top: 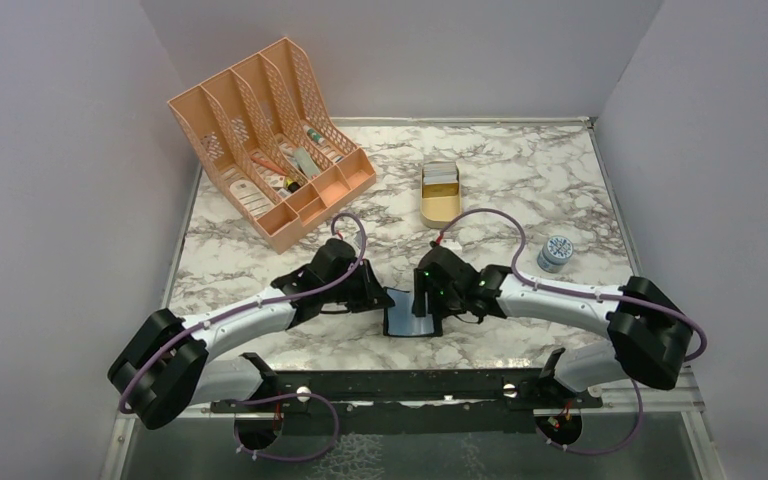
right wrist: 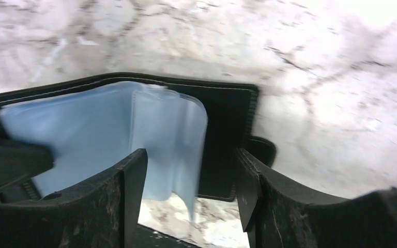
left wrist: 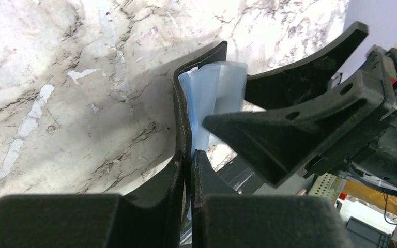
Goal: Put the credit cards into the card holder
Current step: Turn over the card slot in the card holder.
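Left wrist, L jaws pinch card holder [left wrist: 182, 121], R jaws apart

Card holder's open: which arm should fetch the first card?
Likely right. The right gripper is open, and the cards in the gold tin lie toward its side. The left gripper is clamped on the card holder, holding it open.

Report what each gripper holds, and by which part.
The left gripper pinches the small black leather-like folding card holder by one cover's edge. The right gripper is open, straddling its clear bluish plastic sleeves, gripping nothing.
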